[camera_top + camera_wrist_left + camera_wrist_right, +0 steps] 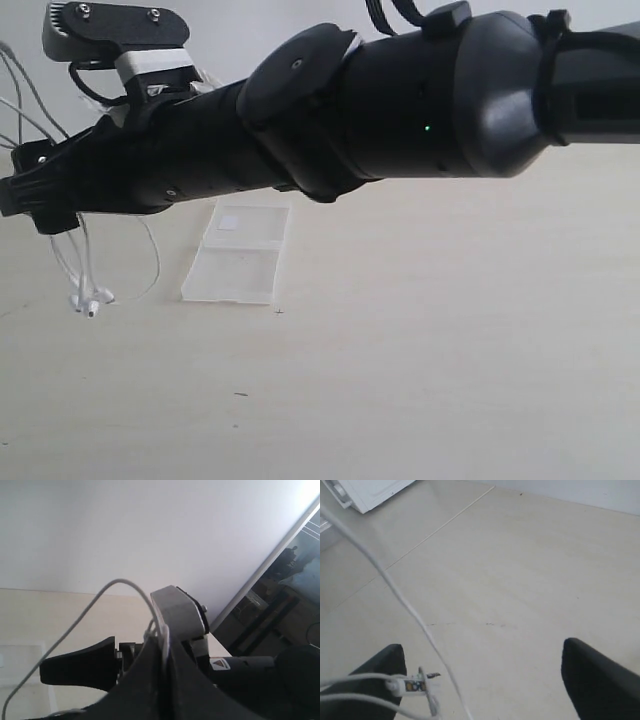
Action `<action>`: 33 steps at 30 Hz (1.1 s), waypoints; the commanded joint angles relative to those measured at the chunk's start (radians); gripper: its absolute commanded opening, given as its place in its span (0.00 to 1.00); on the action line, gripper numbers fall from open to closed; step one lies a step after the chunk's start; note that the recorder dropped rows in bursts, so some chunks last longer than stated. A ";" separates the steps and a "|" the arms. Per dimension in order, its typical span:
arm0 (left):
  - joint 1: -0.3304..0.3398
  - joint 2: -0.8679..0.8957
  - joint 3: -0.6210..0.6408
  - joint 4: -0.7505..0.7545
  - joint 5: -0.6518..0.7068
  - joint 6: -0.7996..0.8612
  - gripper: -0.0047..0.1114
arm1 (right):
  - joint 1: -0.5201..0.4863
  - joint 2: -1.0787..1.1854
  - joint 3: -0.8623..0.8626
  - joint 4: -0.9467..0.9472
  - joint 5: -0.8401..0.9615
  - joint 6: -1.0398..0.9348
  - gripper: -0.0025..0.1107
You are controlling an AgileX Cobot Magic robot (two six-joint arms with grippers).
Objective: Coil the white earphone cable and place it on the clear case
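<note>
While we are looking at the wide pale table [430,350], the big black right arm [400,100] is reaching all the way across to the left side and filling most of the outside view. We are guessing it is going that far because the cable is hanging over there.

Below the arm, the clear case [240,255] is lying flat and open on the table. Nothing is lying on it, so it is waiting for the coil.

The right gripper [482,647] is holding its jaws spread wide, and nothing is pinched between them. The left gripper [162,652] is pressing its jaws together on the white earphone cable [402,600], which is looping up and away from it. We are thinking this pinch is holding the cable up so the other hand can wind the rest.

The cable is hanging in loose strands left of the case, not yet a neat coil. Its two little earbuds [90,302] seem to be hanging in the air, near the case but apart from it. A tiny white piece [412,685], maybe the plug, is sitting just beside one black finger [367,682].
</note>
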 commanded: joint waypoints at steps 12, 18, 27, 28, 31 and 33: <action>0.001 -0.006 -0.005 -0.025 -0.030 -0.004 0.04 | 0.025 0.059 -0.076 0.065 -0.019 -0.065 0.74; 0.001 -0.006 -0.005 -0.025 -0.030 -0.004 0.04 | 0.030 0.070 -0.105 0.066 -0.027 -0.075 0.67; 0.001 -0.006 -0.005 -0.025 -0.030 -0.004 0.04 | 0.030 0.090 -0.105 0.089 0.014 -0.075 0.39; 0.001 -0.006 -0.005 -0.025 -0.030 -0.004 0.04 | 0.030 0.092 -0.105 0.089 0.025 -0.075 0.35; 0.001 -0.006 -0.005 -0.025 -0.028 -0.004 0.04 | 0.030 0.092 -0.105 0.092 0.056 -0.075 0.23; 0.001 -0.006 -0.005 -0.029 -0.021 -0.004 0.04 | 0.030 0.092 -0.105 0.092 0.082 -0.075 0.16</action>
